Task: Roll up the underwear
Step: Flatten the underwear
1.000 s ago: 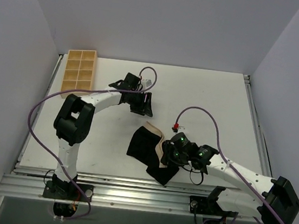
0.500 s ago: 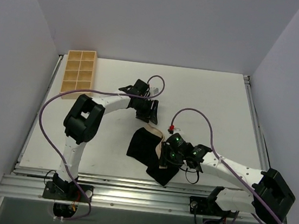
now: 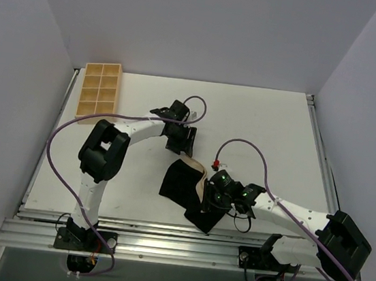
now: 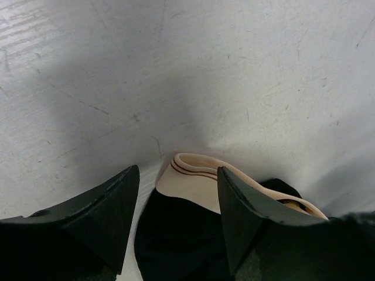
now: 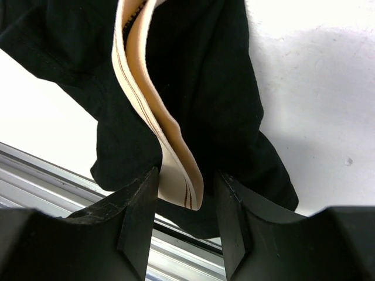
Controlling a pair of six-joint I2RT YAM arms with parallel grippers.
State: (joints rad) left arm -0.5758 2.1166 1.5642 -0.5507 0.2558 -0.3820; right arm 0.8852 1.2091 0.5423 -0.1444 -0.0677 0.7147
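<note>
The underwear (image 3: 183, 189) lies crumpled on the table near the front edge, black fabric with a tan waistband (image 3: 199, 171) running along its right side. My left gripper (image 3: 183, 145) is open just behind the waistband's far end; in the left wrist view the gripper (image 4: 177, 171) straddles the waistband loop (image 4: 193, 175) without touching it. My right gripper (image 3: 211, 199) is over the garment's right part. In the right wrist view it (image 5: 187, 172) is open, with a fold of the waistband (image 5: 179, 175) standing between the jaws over black fabric (image 5: 234, 88).
A tan wooden compartment tray (image 3: 100, 89) sits at the back left of the white table (image 3: 265, 122). The table's metal front rail (image 3: 162, 237) runs just below the underwear. Purple cables loop off both arms.
My left gripper has moved down to the far end of the waistband. My right gripper has moved slightly down over the garment.
</note>
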